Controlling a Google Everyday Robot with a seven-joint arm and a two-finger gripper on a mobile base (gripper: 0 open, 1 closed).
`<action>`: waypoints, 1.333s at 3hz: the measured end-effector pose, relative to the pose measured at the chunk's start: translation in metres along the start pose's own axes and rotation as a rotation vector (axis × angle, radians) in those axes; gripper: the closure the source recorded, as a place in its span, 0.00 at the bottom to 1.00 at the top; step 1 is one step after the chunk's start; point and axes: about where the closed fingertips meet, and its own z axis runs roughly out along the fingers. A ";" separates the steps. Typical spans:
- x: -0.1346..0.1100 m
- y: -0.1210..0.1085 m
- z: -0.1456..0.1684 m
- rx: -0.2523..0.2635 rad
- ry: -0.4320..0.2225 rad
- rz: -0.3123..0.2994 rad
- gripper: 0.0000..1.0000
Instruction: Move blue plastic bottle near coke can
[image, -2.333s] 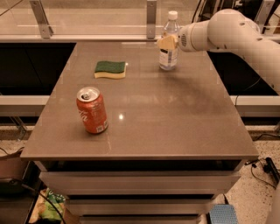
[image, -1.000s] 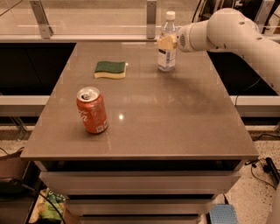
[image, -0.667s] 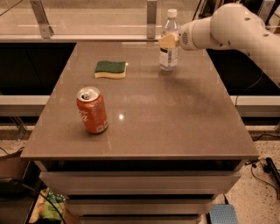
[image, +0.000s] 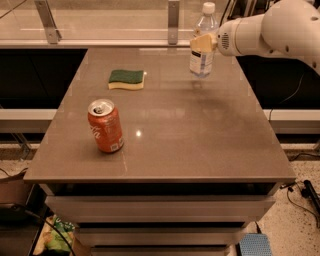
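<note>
The blue plastic bottle (image: 202, 50) is a clear bottle with a white cap and a label. It hangs upright a little above the table at the far right. My gripper (image: 201, 44) is shut on the bottle's upper body, and my white arm reaches in from the right. The coke can (image: 105, 125) is orange-red with a silver top and stands upright at the front left of the table, far from the bottle.
A green and yellow sponge (image: 127, 79) lies at the back left of the brown table (image: 200, 140). A glass rail with metal posts (image: 173, 20) runs behind the table. Drawers sit below the table's front edge.
My gripper has lifted the bottle off the table surface; it now hangs slightly higher. The can and sponge have not moved.
</note>
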 end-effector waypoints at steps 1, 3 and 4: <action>0.001 0.017 -0.017 -0.009 -0.011 -0.023 1.00; 0.016 0.062 -0.038 -0.024 0.027 -0.058 1.00; 0.027 0.091 -0.046 -0.036 0.033 -0.079 1.00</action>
